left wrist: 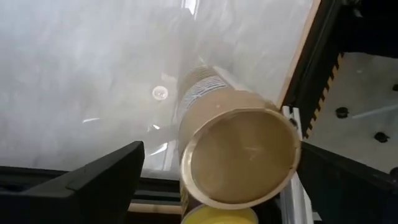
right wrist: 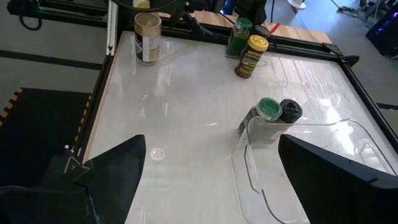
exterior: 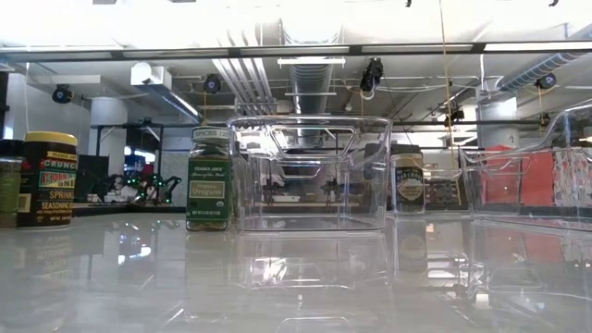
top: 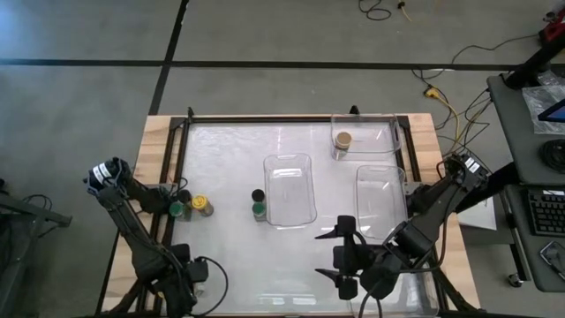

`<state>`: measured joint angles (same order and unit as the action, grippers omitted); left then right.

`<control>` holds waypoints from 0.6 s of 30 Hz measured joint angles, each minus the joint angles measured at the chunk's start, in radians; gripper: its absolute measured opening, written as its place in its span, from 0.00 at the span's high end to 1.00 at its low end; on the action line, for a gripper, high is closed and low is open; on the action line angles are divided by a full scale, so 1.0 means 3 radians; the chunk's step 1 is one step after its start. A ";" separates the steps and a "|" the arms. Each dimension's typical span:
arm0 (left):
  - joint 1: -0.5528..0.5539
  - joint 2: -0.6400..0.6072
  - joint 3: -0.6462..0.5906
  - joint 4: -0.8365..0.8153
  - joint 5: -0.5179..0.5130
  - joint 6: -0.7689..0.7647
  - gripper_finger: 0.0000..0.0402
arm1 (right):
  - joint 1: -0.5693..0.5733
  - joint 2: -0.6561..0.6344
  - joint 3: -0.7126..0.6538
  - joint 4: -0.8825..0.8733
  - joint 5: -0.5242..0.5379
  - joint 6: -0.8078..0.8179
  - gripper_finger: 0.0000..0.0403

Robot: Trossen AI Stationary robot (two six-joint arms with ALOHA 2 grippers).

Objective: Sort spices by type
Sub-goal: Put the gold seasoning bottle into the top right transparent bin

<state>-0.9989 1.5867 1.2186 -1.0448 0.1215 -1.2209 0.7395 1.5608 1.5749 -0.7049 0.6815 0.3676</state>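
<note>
Spice jars are what the left gripper point(left wrist: 211, 180) is set about: in its wrist view the two dark fingers are spread wide on either side of a tan-lidded jar point(left wrist: 239, 155), which stands upright near the table's edge, with the rim of a yellow lid point(left wrist: 217, 216) just showing beside it; nothing is gripped. The step in hand is judged to be the picking of this tan jar, so a descent around its body and a firm closing below the lid are called for next, with care that the neighbour is not knocked. The right gripper point(top: 340, 256) is held wide and empty above the table's near edge, waiting. Farther out, in the high view, a green-lidded jar point(top: 177, 209) and a yellow-lidded jar point(top: 203, 206) stand close together at the left, while a black-lidded jar point(top: 258, 195) and another green-lidded one point(top: 259, 210) stand just beside the middle clear tray point(top: 290, 162). A second tan-lidded jar point(top: 342, 141) is already placed in the far tray point(top: 393, 128), which is judged the destination; the right-hand tray point(top: 381, 170) appears unfilled.
</note>
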 joint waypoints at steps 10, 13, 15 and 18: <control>-0.0005 0.0279 0.0108 0.0158 0.0067 0.0052 0.12 | 0.0000 0.0000 -0.0001 0.0005 0.0000 -0.0007 0.11; -0.0004 0.0374 0.0184 0.0154 0.0060 0.0061 0.17 | 0.0000 0.0000 -0.0001 0.0003 0.0000 -0.0014 0.11; -0.0004 0.0410 0.0220 0.0133 0.0060 0.0051 0.22 | 0.0000 0.0000 -0.0001 0.0002 -0.0001 -0.0014 0.11; -0.0004 0.0420 0.0255 0.0141 0.0058 0.0016 0.30 | 0.0000 0.0000 -0.0001 0.0000 -0.0001 -0.0037 0.11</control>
<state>-1.0000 1.7126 1.2950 -1.0025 0.1390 -1.2162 0.7395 1.5608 1.5745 -0.7048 0.6811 0.3565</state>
